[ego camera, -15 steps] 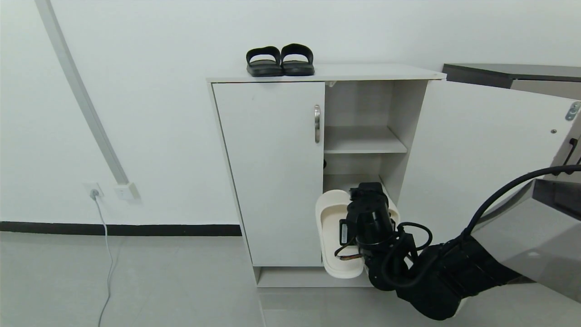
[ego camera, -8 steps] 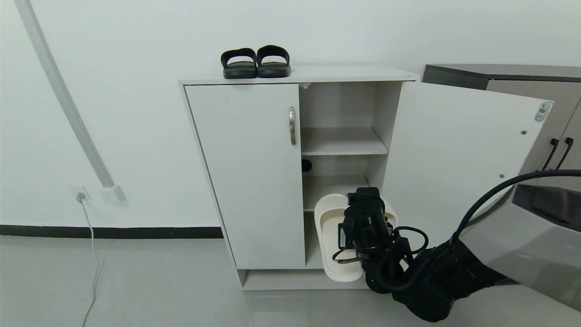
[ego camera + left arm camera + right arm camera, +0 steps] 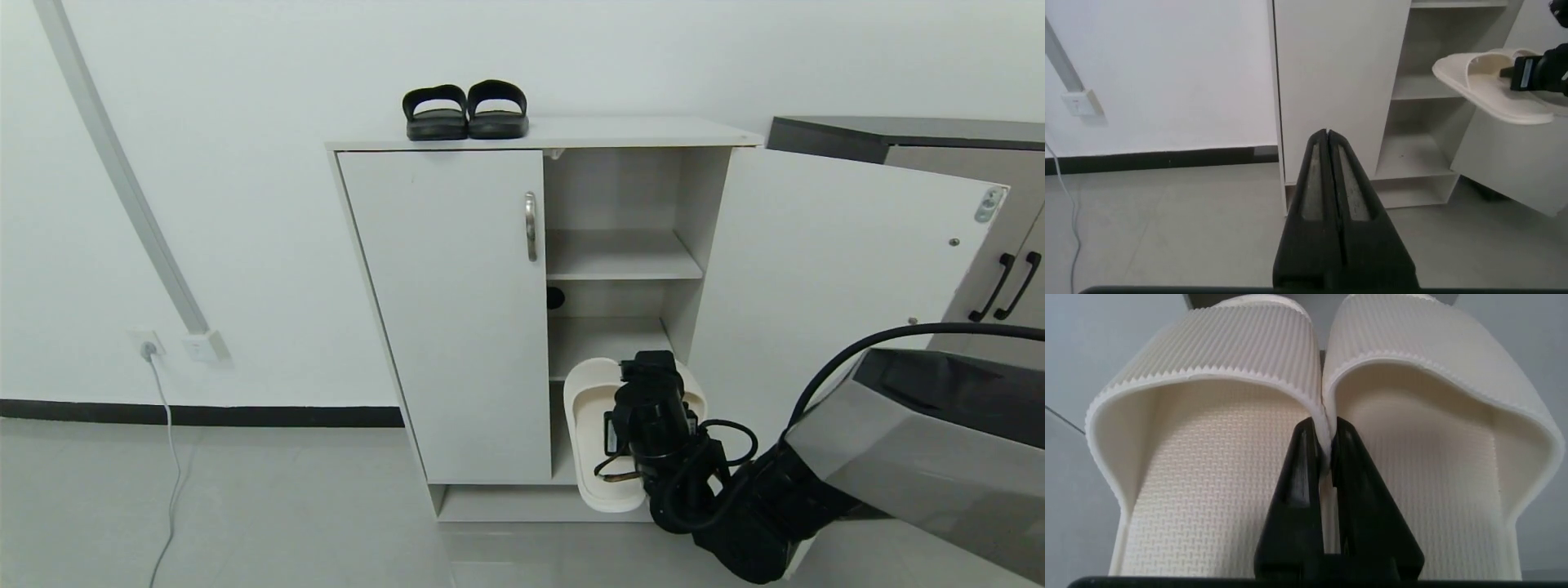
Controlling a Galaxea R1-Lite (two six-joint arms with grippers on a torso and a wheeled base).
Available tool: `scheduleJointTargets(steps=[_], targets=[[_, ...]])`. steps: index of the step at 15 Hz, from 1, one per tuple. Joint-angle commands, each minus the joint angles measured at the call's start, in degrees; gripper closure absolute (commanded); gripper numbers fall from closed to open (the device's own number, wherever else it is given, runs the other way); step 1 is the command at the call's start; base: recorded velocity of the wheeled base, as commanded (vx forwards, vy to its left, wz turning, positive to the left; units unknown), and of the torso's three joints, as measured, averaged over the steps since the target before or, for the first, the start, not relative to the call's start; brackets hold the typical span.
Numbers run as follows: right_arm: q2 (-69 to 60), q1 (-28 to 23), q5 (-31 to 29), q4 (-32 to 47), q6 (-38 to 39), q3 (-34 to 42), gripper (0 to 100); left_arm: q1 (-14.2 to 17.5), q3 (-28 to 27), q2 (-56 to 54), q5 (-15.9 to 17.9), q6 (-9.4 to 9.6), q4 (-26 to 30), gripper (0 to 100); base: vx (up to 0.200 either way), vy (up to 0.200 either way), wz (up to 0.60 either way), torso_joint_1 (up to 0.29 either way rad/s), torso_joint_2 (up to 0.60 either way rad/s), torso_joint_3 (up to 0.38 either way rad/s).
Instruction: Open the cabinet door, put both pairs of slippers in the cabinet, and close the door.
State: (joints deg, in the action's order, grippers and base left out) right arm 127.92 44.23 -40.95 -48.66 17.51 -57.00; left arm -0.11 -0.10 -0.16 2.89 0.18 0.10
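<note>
While the white cabinet [image 3: 637, 131] stands w/ its right door [image 3: 816, 269] wide open and its left door [image 3: 449, 310] closed, the robot's right gripper [image 3: 1323, 449] pinches the cream slippers [image 3: 1208, 482] together by their touching inner edges. It holds the pair off the floor in front of the open half, approx. level w/ the lower shelf [image 3: 604, 335]. Black slippers [image 3: 465, 110] sit side by side atop the cabinet, toward its left end. Left gripper [image 3: 1327, 139], fingers pressed together on nothing, hangs well back, facing the cabinet.
</note>
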Motion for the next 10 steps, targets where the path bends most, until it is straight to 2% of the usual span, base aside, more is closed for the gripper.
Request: scheduleJointTargets(steps=[1,10], targets=[[1.02,-0.11,0.43,-0.2,-0.02,0.05,100,0.02,0.01,0.16,0.01,-0.01,-0.01,100,0.0,0.0,0.0,0.0,0.0,0.0],[3.57,-0.37,0.61,-1.96,-0.1,-0.04,100,0.02,0.01,0.16,0.1,-0.01,-0.01,100,0.0,0.0,0.0,0.0,0.0,0.0]])
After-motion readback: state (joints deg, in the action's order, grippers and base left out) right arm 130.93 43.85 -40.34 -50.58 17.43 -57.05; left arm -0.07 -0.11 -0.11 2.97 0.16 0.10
